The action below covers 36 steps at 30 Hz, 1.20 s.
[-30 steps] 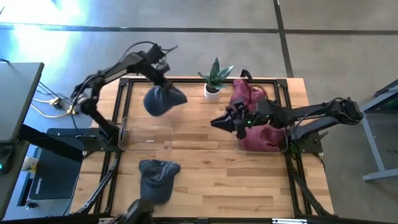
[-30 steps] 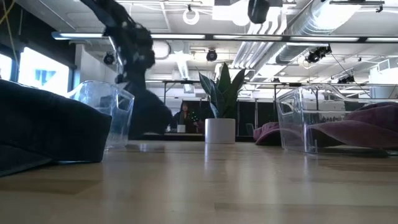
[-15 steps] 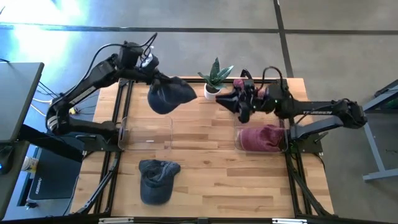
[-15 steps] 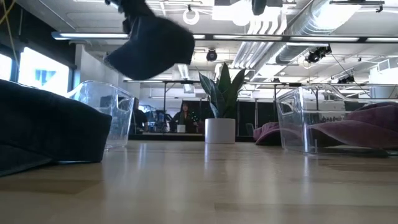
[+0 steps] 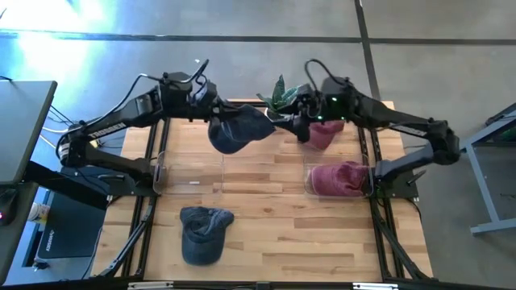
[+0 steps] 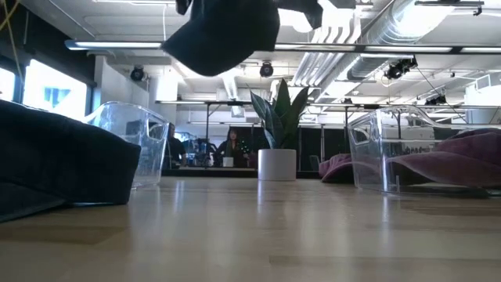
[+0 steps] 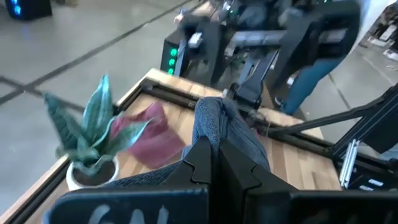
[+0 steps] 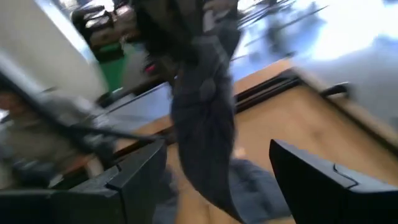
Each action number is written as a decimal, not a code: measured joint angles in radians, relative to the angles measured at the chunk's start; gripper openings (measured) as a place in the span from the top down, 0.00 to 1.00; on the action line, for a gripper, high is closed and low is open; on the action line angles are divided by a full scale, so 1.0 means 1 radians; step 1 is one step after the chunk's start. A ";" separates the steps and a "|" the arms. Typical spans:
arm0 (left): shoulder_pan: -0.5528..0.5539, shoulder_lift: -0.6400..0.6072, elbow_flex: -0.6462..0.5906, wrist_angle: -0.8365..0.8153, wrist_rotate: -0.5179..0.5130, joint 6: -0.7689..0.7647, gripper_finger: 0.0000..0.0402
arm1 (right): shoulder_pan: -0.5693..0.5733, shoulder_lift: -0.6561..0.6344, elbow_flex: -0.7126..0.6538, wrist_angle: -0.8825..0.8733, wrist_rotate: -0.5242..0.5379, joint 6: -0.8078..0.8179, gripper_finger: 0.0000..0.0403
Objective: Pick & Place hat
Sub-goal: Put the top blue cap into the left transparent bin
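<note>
My left gripper (image 5: 211,113) is shut on a dark blue hat (image 5: 239,129), held high over the table's far middle. The hat also shows at the top of the low view (image 6: 223,35). My right gripper (image 5: 286,123) is open at the hat's right end. In the right wrist view its two fingers stand on either side of the hanging hat (image 8: 205,118) without clearly touching it. A second dark blue hat (image 5: 201,232) lies flat on the table near the front left. My left gripper pinches a bunched fold of the hat's cloth (image 7: 214,134) between its two fingers (image 7: 200,163), at the hat's left end. It comes level from the table's left. The hat is lifted clear of the table, with its body sagging toward the right.
A clear bin (image 5: 189,173) stands at the left. Another clear bin (image 5: 310,184) at the right holds a maroon hat (image 5: 339,179). A second maroon hat (image 5: 324,134) lies at the far right. A potted plant (image 5: 278,98) stands at the far edge, just behind the held hat.
My left gripper has risen and gone toward the table's right edge, carrying the dark blue hat from low near the left bin to high over the far middle. My right gripper has risen and moved toward the far edge, up to the hat.
</note>
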 joint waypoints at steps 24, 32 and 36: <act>-0.030 0.000 0.000 0.097 0.175 0.062 0.70 | 0.016 0.111 0.103 -0.015 -0.491 0.072 0.98; -0.083 0.070 0.004 0.154 0.221 0.107 0.28 | 0.019 0.181 0.244 -0.247 -0.652 -0.046 0.99; -0.118 0.160 -0.005 0.197 0.208 0.101 0.20 | 0.041 0.220 0.273 -0.248 -0.730 -0.084 0.98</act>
